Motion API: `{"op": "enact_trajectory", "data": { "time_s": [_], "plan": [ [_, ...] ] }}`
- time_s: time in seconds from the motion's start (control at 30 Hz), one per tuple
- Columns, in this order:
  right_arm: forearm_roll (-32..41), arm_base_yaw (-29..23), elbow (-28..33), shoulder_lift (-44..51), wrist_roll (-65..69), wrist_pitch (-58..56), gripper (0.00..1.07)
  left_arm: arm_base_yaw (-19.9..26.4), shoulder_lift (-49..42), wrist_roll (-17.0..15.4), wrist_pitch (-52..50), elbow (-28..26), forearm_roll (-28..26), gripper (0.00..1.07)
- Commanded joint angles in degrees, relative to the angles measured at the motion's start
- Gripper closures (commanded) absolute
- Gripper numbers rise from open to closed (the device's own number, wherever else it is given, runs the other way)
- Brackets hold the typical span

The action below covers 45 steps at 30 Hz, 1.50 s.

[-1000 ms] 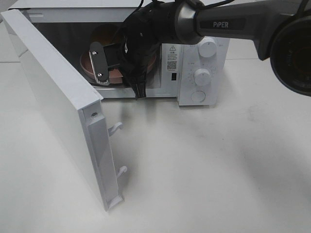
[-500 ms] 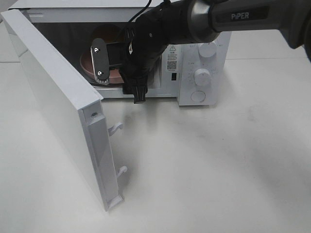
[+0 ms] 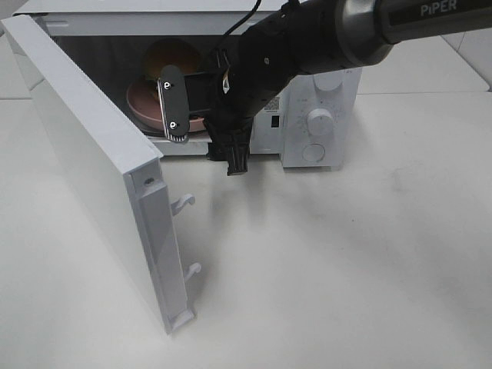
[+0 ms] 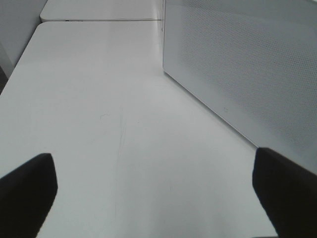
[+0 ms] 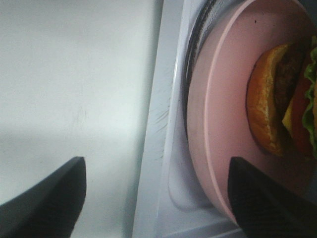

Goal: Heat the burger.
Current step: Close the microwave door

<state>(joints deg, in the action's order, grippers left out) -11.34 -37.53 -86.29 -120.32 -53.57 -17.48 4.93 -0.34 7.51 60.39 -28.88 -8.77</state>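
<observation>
Burger [image 3: 174, 57] and its pink plate [image 3: 144, 104] sit inside the microwave [image 3: 319, 84], on the glass turntable [image 5: 196, 44]. They lie just ahead of the right gripper [image 5: 154, 168] and deeper in the cavity than its fingertips. So the loading part of the job looks done.

The right gripper is at the mouth of the cavity with its jaws spread wide and nothing clamped between them. One finger hangs over the near rim of the plate and the other outside the sill, over the surface [image 3: 346, 269]. The right wrist view does not show whether that finger touches the plate. The burger itself is clear of both fingers and looks intact: bun, lettuce, patty and cheese stacked, lying on the plate.

What is left, as I judge it:

- Draw the right gripper out of the opening.
- Swing the door [image 3: 84, 154] shut (it stands wide open, off to the side of the right gripper).
- Set the dials [image 3: 320, 121] on the panel at the gripper's other side.

The left gripper [image 4: 153, 156] is also released, jaws fully apart and empty. It hovers over bare surface with the door's perforated face close at one side, so it seems well placed to push the door closed.
</observation>
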Motion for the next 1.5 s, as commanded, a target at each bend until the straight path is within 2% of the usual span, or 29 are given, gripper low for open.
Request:
{"op": "enact_trajectory", "data": {
  "time_s": [0.03,0.77,1.1,1.17,1.27,1.5],
  "plan": [
    [-0.2,-0.2,3.2,3.3,0.2,0.8,0.31,0.1,-1.1,-0.3,-0.8,0.2,0.2,0.07],
    [-0.3,1.5,17.2,17.5,1.7,0.6,0.31,0.1,-1.1,-0.3,-0.8,0.2,0.2,0.07],
    [-0.3,2.0,25.4,26.1,8.1,0.7,0.31,0.1,-1.1,-0.3,-0.8,0.2,0.2,0.07],
    [-0.3,2.0,28.6,29.5,11.8,0.7,0.31,0.1,-1.1,-0.3,-0.8,0.2,0.2,0.07],
    [-0.3,2.0,29.4,30.3,12.5,0.6,0.31,0.1,-1.1,-0.3,-0.8,0.2,0.2,0.07],
    [-0.5,2.0,35.6,36.6,20.6,0.5,0.31,0.1,-1.1,-0.3,-0.8,0.2,0.2,0.07]
  ]
}}
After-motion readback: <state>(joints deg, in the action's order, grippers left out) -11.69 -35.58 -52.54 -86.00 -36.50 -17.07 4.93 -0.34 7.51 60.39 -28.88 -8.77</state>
